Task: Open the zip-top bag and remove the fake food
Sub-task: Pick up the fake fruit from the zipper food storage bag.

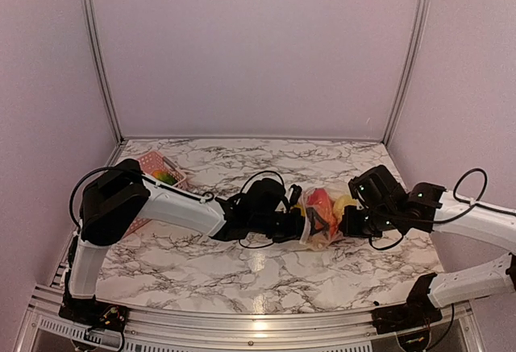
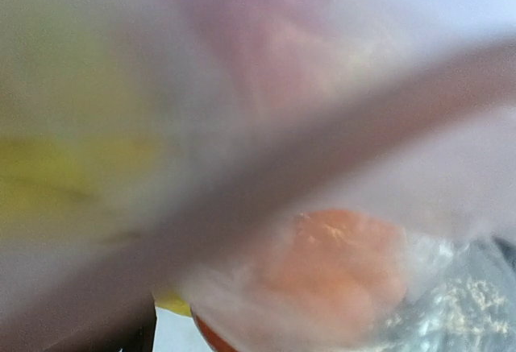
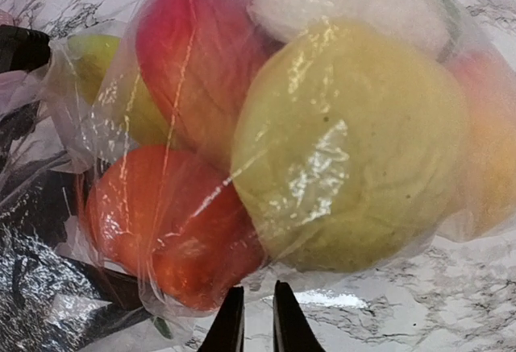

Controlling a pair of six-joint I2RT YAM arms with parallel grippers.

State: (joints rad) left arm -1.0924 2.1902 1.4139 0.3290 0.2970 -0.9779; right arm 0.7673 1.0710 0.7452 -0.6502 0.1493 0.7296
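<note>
Marble table point(image 1: 201, 263): R gripper point(image 3: 252, 296) nearly closed by zip-top bag point(image 3: 347, 142); L gripper point(image 1: 298, 213) unclear.

Basket point(image 1: 153, 163): pink, slatted, far left of table, partly hidden; possibly tilted.
Table point(image 1: 242, 263): white marble-pattern top.

The worktop point(image 1: 242, 263) is white marble with dark grey veining. The zip-top bag point(image 1: 322, 215) is clear, streaked with white glare. Inside, the fake food point(image 3: 355, 142) shows one large yellow-green piece, with deep red at its 11 o'clock, orange-red at 7 o'clock and paler orange at 3 o'clock. The basket point(image 1: 153, 163), at the worktop's 10 o'clock, is pink. The left arm point(image 1: 177, 203) and right arm point(image 1: 484, 223) are white with black joints; the right fingers point(image 3: 228, 324) are black
</note>
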